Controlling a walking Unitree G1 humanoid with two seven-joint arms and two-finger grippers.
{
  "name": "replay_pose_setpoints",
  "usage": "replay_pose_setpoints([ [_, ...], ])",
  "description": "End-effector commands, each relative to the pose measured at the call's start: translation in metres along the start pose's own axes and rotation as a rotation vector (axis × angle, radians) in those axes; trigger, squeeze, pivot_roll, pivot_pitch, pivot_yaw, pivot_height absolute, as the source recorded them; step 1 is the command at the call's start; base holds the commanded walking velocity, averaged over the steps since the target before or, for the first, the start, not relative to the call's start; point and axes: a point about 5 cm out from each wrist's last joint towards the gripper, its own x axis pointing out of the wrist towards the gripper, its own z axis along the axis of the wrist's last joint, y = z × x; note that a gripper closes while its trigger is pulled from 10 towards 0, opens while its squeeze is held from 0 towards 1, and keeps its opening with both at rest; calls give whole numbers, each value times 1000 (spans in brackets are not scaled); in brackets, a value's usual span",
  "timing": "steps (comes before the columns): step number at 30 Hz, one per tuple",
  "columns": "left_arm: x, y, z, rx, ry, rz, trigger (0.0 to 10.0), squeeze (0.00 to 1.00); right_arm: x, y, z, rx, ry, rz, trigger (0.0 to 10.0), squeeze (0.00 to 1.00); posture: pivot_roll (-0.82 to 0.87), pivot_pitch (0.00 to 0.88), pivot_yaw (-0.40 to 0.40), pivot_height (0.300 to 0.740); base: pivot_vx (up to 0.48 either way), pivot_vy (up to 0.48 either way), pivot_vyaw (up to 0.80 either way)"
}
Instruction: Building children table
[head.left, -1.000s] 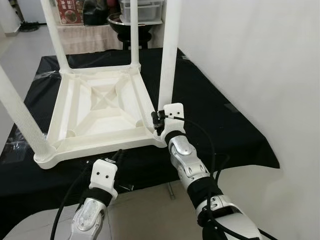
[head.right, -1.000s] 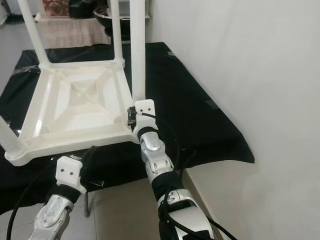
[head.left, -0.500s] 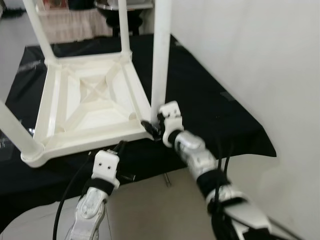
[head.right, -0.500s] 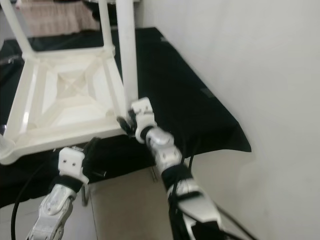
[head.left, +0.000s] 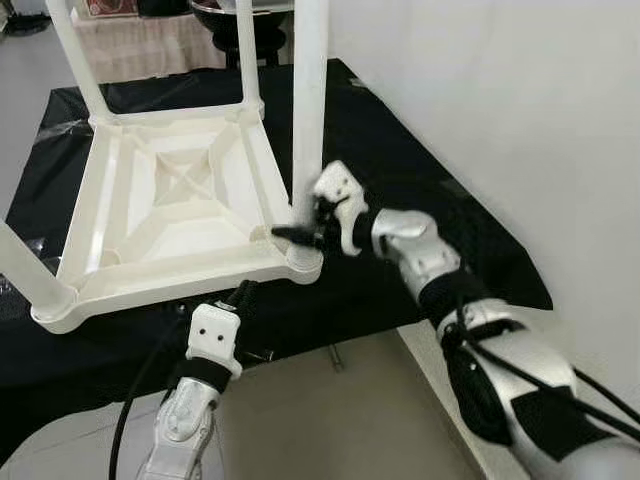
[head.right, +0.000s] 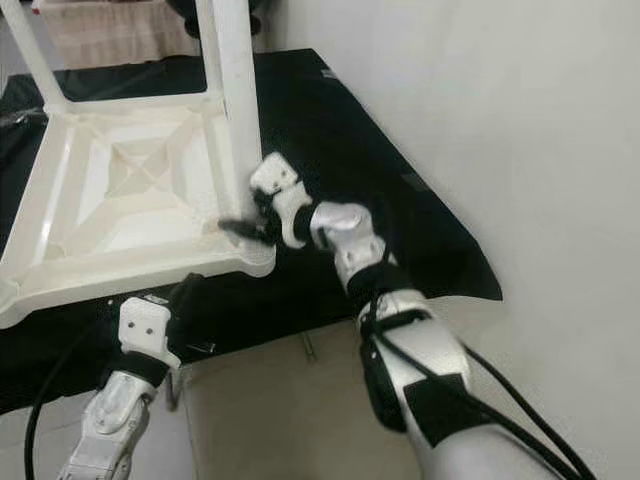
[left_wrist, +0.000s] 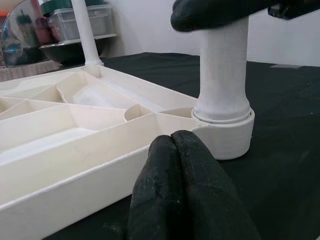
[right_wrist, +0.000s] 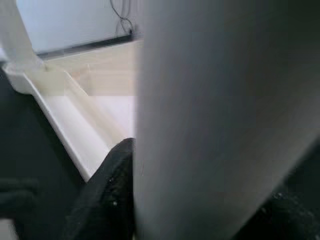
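A white plastic children's table (head.left: 170, 215) lies upside down on a black cloth, its legs pointing up. My right gripper (head.left: 300, 228) reaches in from the right and is shut around the near right leg (head.left: 307, 110), just above its corner socket (left_wrist: 225, 135). In the right wrist view the leg (right_wrist: 215, 115) sits close between the fingers (right_wrist: 107, 195). My left gripper (head.left: 243, 295) is low at the table's front edge, a little left of that corner. Its fingers (left_wrist: 180, 190) are pressed together, holding nothing.
The black cloth (head.left: 420, 180) covers a work table under the children's table and ends above bare beige floor (head.left: 330, 420) close to me. A white wall (head.left: 500, 100) rises at the right. A shelf with a dark bowl (head.left: 225, 8) stands behind the table.
My right forearm has swung out to the right, so the gripper now holds the leg's base sideways. The camera shifted slightly. The left gripper stays by the front edge.
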Motion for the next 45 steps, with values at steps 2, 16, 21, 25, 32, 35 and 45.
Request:
replay_pose_setpoints([
  [2, -4, -5, -3, 7, 8, -7, 10000, 0, 1, 0, 10, -3, -27, 57, 0, 0, 99, 161, -87, 740, 0, 0, 0],
  [16, -4, -3, -4, 3, 7, 0, 10000, 0, -27, 9, -82, 252, 97, -664, 0, 0, 48, 156, -83, 740, 0, 0, 0],
  [21, -3, -1, -5, 4, 9, -1, 10000, 0, -33, 59, -123, 313, 239, -840, 0, 0, 45, 153, -73, 740, 0, 0, 0],
  [25, 1, 2, -10, 8, 20, -7, 10000, 0, -21, 55, -121, 227, 257, -860, 0, 0, 22, 111, -51, 740, 0, 0, 0],
  [32, 6, 5, -14, 6, 29, -4, 10000, 0, 1, 35, -95, 224, 190, -832, 7647, 0, 25, 97, -49, 740, 0, 0, 0],
  [35, 7, 6, -15, 4, 29, 1, 10000, 0, 6, 25, -71, 194, 83, -733, 10000, 1000, 25, 93, -52, 740, 0, 0, 0],
  [45, 8, 3, -14, -1, 17, 2, 10000, 0, 4, 8, -25, 102, -42, -407, 10000, 824, 32, 102, -67, 740, 0, 0, 0],
])
